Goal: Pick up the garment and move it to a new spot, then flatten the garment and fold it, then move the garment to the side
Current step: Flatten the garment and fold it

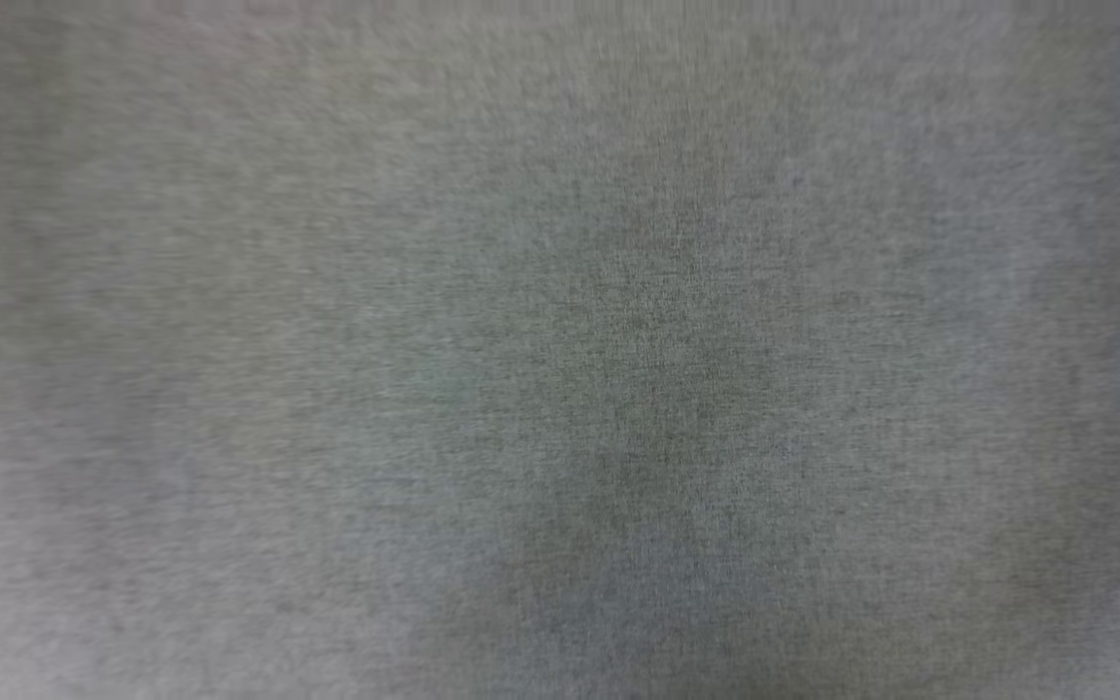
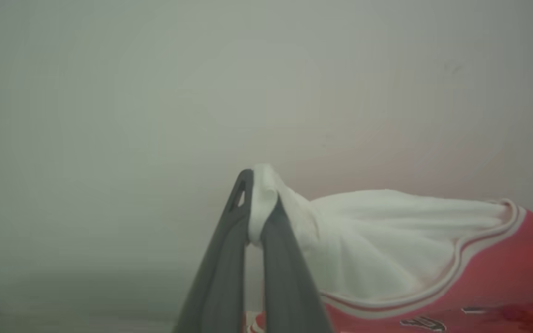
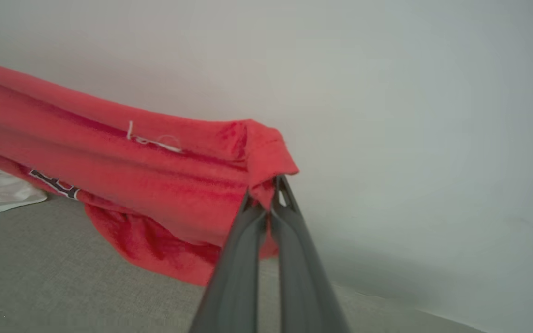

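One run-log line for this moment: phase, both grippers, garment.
phase: lift | left gripper: shut on white sleeve | right gripper: shut on red edge | garment: spread between both, sagging over grey surface

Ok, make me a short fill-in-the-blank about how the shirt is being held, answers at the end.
The left gripper has its jaws shut on the ____ part of the shirt.
The right gripper has its jaws shut on a ____ part of it.
Under the shirt lies a ____ woven surface.
Missing words: white, red, grey.
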